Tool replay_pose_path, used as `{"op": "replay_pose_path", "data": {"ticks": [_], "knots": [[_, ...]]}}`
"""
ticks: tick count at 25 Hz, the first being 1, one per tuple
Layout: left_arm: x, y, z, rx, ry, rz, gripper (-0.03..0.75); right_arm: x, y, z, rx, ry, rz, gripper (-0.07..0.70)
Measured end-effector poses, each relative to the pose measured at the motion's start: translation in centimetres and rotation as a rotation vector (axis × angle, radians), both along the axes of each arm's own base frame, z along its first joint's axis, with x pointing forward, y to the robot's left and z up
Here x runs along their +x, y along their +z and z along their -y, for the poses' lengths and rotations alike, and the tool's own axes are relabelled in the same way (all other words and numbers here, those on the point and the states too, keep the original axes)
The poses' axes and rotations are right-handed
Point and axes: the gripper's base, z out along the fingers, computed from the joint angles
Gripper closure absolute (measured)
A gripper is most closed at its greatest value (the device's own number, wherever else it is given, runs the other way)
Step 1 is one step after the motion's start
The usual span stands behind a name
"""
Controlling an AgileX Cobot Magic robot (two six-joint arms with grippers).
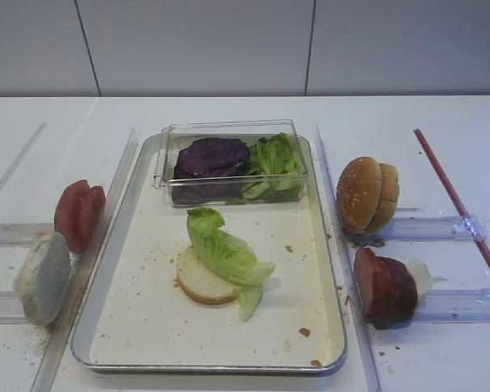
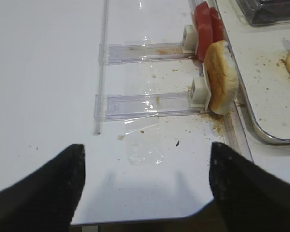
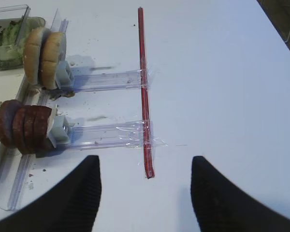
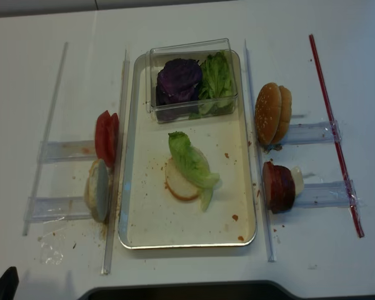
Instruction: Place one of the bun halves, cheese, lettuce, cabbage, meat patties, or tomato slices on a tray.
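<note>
From the high view, take the tray as your landmark. On its floor a pale bun half lies flat with a lettuce leaf draped over it, so the stack has a base and one green layer. A clear box sits at the far end of the tray with purple cabbage and more green leaves. Right of the tray stand sesame bun halves on edge, and nearer you the meat patties. Left of the tray stand the tomato slices and a pale bun.

In the right wrist view, the right pincer hangs open and empty over bare table, well right of the tray, with a red strip between it and the patties. I judge the patties firm, fairly heavy and a little greasy; take one across its flat faces, at the outer disc of the row.

In the left wrist view, the left pincer is spread wide, holding nothing, left of the tray. The tomato slices likely handle soft, wet and slippery, so pinch gently across the faces. The bun half beside them looks light and squashy; too firm a grip would dent it.

The second high view shows the same layout, with only a dark corner of an arm at the bottom left.
</note>
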Motion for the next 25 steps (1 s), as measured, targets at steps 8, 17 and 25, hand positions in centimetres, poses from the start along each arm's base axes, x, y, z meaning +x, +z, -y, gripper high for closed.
{"op": "replay_pose_path", "data": {"ticks": [8,17,25], "knots": [[0.00,0.00,0.00,0.000,0.000,0.000,0.225,0.00,0.00,0.01,-0.001,-0.001,0.000,0.208],[0.00,0.00,0.00,0.000,0.000,0.000,0.225,0.00,0.00,0.01,-0.001,-0.001,0.000,0.208],[0.00,0.00,0.00,0.000,0.000,0.000,0.225,0.00,0.00,0.01,-0.001,-0.001,0.000,0.208]]}}
